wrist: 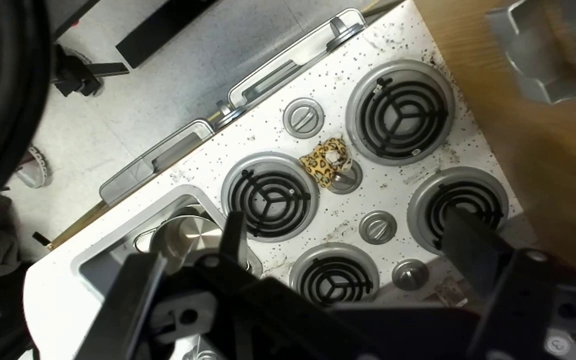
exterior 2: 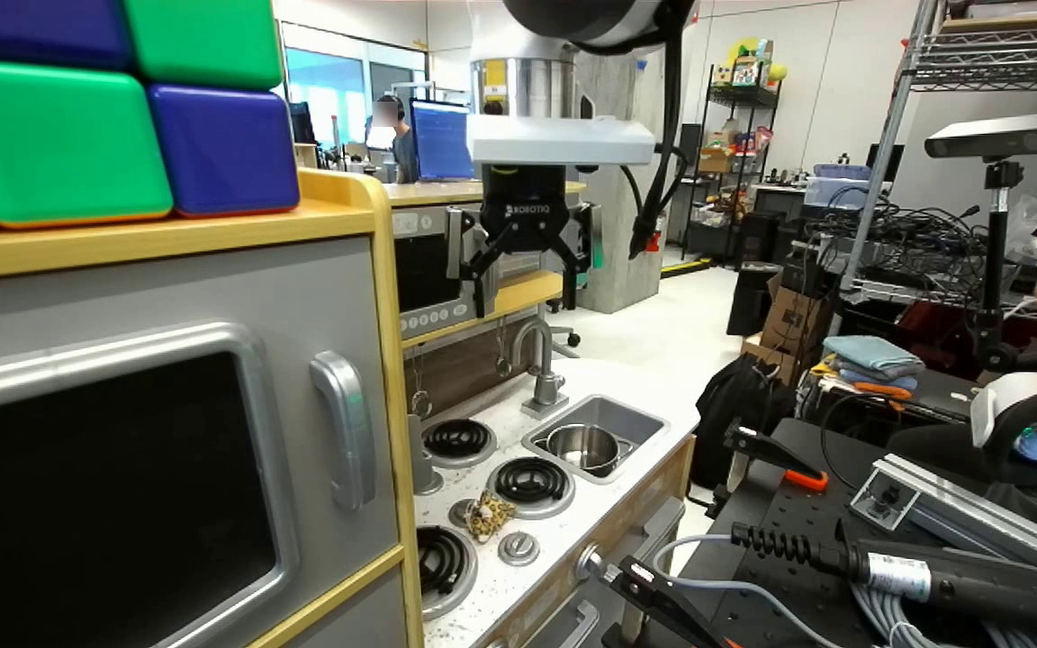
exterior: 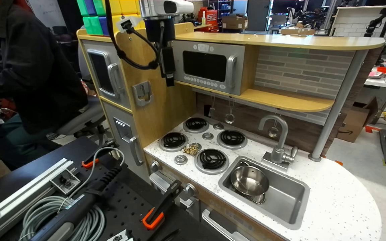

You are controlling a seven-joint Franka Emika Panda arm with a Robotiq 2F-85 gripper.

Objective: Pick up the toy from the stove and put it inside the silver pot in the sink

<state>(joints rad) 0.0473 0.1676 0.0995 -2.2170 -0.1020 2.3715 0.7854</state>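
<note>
Pot point(exterior: 250, 180): shiny metal. Toy point(wrist: 321, 163): matt cloth. Sink point(exterior: 286, 201): smooth, matt. Blocks point(exterior 2: 104, 130): glossy plastic. Shelf point(exterior: 286, 99): smooth wood.

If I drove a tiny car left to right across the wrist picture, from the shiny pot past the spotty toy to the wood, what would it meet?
Silver pot, black burner, spotted toy, second black burner, wooden panel.

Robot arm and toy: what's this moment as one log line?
gripper: open, apart from toy; toy: on stove, partly covering knob; pot: in sink; pick-up: not yet done
</note>
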